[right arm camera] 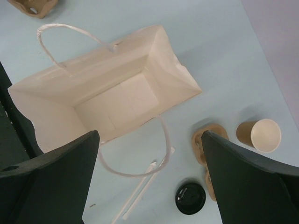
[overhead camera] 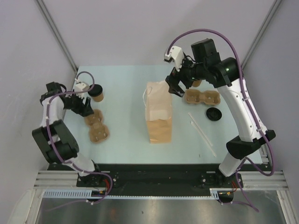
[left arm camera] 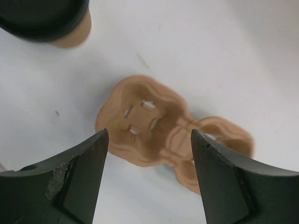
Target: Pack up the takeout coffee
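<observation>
At the far left we find the left hand [left arm camera: 149,135] hanging wide apart with nothing between its fingers, directly above the left carrier [left arm camera: 154,133], which lies flat on the tabletop [overhead camera: 126,84]. The lidded cup [overhead camera: 96,94] stands just beyond it, near but not touching. It is upright with its lid on top, so its long axis runs straight up. We judge the step in hand to be a grasp on this side. To do it well we would centre the fingers on one thing only, come down plumb, and close gently enough not to crush paper or tip the cup (a sideways nudge would topple it). In the middle stands the paper bag [overhead camera: 159,116], mouth up and spread open. The right hand [right arm camera: 149,135] hovers over that mouth, fingers wide and holding nothing. Further right lies the right carrier [overhead camera: 202,97]. Beside it is the open cup [right arm camera: 259,135], which seems upright with its mouth up and its axis vertical, though the arm hides most of it from above. Its black lid [right arm camera: 190,198] lies flat on the tabletop, apart from the cup. The straws [overhead camera: 202,133] lie nearer us.
</observation>
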